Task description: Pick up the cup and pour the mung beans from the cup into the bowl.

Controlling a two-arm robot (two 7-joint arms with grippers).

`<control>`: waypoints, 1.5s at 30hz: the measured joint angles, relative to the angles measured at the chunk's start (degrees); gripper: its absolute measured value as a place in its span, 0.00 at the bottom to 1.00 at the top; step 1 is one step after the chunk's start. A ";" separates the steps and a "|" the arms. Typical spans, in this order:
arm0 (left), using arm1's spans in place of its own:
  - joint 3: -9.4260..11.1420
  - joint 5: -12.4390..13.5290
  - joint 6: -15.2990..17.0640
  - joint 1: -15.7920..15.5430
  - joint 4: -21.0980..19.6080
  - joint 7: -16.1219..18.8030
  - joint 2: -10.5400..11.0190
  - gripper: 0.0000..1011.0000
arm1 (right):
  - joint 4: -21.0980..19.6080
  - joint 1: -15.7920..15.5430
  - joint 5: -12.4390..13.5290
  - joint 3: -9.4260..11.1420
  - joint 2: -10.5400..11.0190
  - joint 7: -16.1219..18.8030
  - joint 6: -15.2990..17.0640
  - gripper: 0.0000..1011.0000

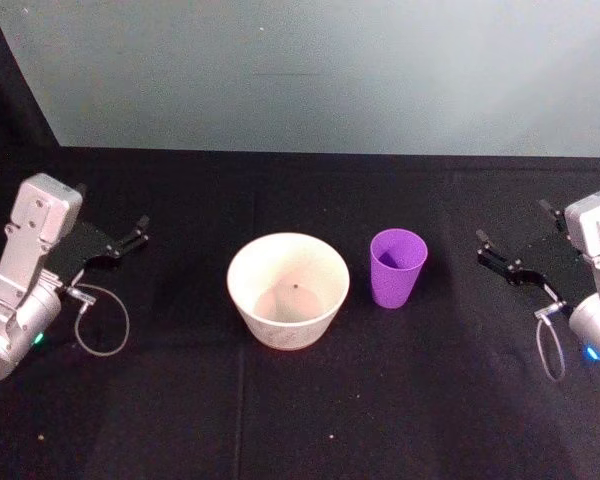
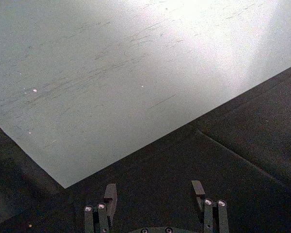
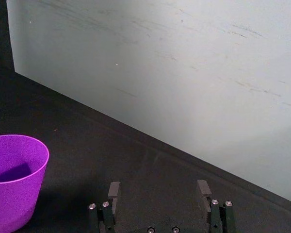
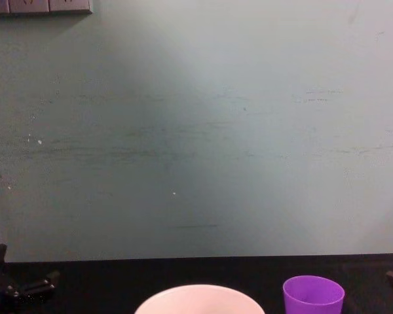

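Observation:
The purple cup (image 1: 397, 267) stands upright on the black table, just right of the pale bowl (image 1: 288, 290). One small dark speck lies inside the bowl; the cup's contents are not visible. My right gripper (image 1: 493, 255) hovers open to the right of the cup, a short gap away, with nothing between its fingers. From the right wrist view the cup (image 3: 14, 179) sits off to the side of the open right gripper (image 3: 159, 189). My left gripper (image 1: 137, 233) rests open at the table's left side, well apart from the bowl. In the chest view the cup (image 4: 312, 296) and bowl rim (image 4: 200, 297) show low.
A black cloth covers the table (image 1: 300, 420). A pale grey-green wall (image 1: 310, 70) rises behind its far edge. Loose cable loops (image 1: 102, 325) hang by each wrist. The left wrist view shows the open left gripper (image 2: 154, 191) facing the wall.

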 joint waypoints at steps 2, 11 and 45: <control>0.00 0.00 0.00 0.00 0.00 0.00 0.00 0.99 | 0.00 0.00 0.00 0.00 0.00 0.00 0.00 0.99; 0.00 0.00 0.00 0.00 0.00 0.00 0.00 0.99 | -6.16 -2.23 -0.66 2.65 2.52 0.17 -0.47 0.99; 0.00 0.00 0.00 0.00 0.00 0.00 0.00 0.99 | 2.52 -4.49 12.13 1.77 -1.80 28.28 -9.66 0.99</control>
